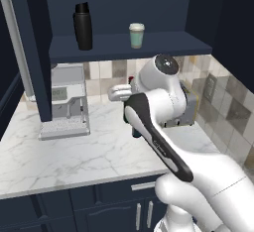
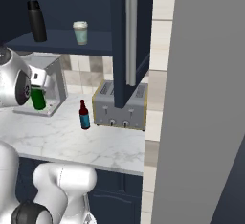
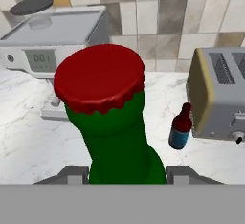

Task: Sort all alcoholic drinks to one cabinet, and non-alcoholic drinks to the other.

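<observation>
My gripper (image 3: 127,174) is shut on the green bottle (image 3: 112,137) with the red cap, held upright above the counter; its fingers (image 3: 72,174) flank the bottle's body. From the right, the green bottle (image 2: 37,99) hangs in the gripper (image 2: 36,91) in front of the coffee machine. The red-brown bottle with a blue label (image 2: 84,115) (image 3: 181,128) stands on the counter by the toaster. On the open navy cabinet's wide shelf (image 1: 163,43) stand the black flask (image 1: 83,26) (image 2: 36,21) and the teal cup (image 1: 136,35) (image 2: 80,32). The narrower cabinet is out of view.
A coffee machine (image 1: 67,102) sits at the counter's back left and a silver toaster (image 2: 119,107) at the back right. The open cabinet door with its long handle (image 2: 130,41) hangs over the toaster. A tall grey panel (image 2: 206,98) bounds the right side.
</observation>
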Robot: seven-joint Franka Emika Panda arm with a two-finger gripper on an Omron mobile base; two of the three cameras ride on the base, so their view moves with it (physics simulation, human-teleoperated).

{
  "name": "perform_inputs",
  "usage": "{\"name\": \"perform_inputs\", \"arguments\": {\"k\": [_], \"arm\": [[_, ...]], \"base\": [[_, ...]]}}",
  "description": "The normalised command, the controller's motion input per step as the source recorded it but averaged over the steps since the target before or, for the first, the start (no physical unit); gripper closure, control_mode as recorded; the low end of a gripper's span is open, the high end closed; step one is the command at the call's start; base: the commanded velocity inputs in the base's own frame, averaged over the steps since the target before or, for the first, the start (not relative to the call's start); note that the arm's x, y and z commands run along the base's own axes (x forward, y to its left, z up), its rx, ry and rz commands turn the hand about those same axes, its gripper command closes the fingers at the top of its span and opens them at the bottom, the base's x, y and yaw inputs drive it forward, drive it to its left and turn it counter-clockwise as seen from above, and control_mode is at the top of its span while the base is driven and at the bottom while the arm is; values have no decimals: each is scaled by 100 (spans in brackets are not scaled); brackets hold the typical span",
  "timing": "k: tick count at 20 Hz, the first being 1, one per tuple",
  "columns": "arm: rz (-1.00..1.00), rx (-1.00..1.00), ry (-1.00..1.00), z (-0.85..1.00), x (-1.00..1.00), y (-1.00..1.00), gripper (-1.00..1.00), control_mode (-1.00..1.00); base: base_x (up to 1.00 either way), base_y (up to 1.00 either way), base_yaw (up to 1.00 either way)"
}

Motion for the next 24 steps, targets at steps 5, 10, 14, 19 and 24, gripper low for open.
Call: {"name": "perform_inputs", "arguments": {"k": [5, 10, 14, 19, 24], "arm": [[0, -3, 0, 33, -32, -28, 100, -100], [0, -5, 0, 7, -41, -37, 100, -100], [0, -4, 1, 3, -39, -47, 100, -100], [0, 0, 4, 1, -24, -39, 100, -100], [0, 0, 7, 0, -25, -28, 100, -100]], "base": [[0, 0, 0], [0, 0, 0], [0, 0, 0], [0, 0, 0], [0, 0, 0]]}}
